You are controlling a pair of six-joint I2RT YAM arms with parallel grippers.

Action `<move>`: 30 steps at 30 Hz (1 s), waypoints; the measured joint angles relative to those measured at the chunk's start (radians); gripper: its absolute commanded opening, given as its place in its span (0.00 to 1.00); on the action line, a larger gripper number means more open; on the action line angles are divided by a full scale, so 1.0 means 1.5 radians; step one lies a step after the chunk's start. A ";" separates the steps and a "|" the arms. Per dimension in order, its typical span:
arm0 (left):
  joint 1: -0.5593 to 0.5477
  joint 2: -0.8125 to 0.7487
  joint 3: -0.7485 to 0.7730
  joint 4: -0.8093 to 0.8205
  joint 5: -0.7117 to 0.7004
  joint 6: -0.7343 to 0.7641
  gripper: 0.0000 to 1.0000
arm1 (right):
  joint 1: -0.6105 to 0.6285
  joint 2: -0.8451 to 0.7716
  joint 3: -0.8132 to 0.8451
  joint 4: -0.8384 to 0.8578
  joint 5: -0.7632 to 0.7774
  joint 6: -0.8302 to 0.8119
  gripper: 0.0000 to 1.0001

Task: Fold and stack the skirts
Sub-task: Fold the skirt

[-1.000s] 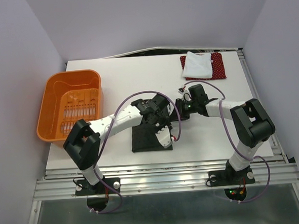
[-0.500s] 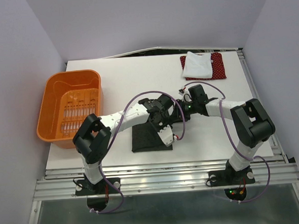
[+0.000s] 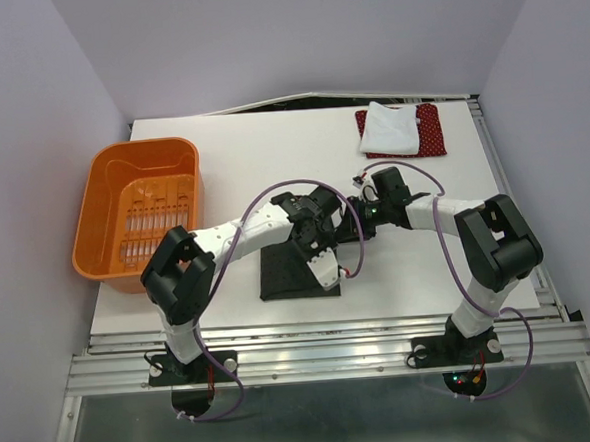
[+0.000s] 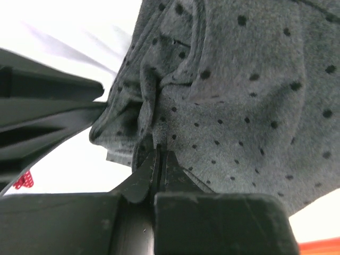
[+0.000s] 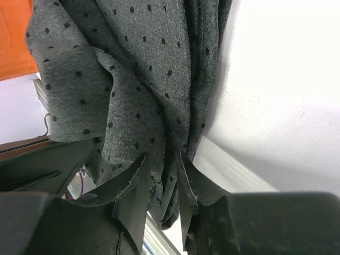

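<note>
The dark grey skirt (image 3: 281,274) lies as a dark square near the table's front, under both wrists. My left gripper (image 3: 324,247) is over its right edge; in the left wrist view the left gripper (image 4: 159,151) is shut on a fold of the dotted grey skirt (image 4: 249,95). From the right, my right gripper (image 3: 349,228) meets it. The right wrist view has the right gripper (image 5: 163,159) partly open round a bunched hem of the grey skirt (image 5: 133,69). At the far right, the white skirt (image 3: 389,128) rests folded on the red skirt (image 3: 431,133).
An orange plastic basket (image 3: 106,189) stands at the table's left edge. The two wrists are close together above the skirt's right side, cables looping over them. The table's front rail (image 3: 322,330) runs just below the skirt.
My left gripper has closed on the grey cloth. The left arm has swung a little to the right, toward the right gripper. The right arm has barely moved.
</note>
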 measured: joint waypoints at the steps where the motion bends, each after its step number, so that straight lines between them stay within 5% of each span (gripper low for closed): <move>1: 0.000 -0.004 0.000 -0.002 0.001 -0.001 0.00 | 0.000 0.000 0.000 0.000 0.001 -0.001 0.32; 16: 0.018 -0.088 0.056 -0.006 0.096 -0.011 0.00 | 0.003 0.039 0.003 0.003 0.005 -0.007 0.29; 30: 0.037 0.008 0.028 0.155 0.137 -0.053 0.00 | 0.005 0.069 0.023 0.011 -0.001 -0.007 0.25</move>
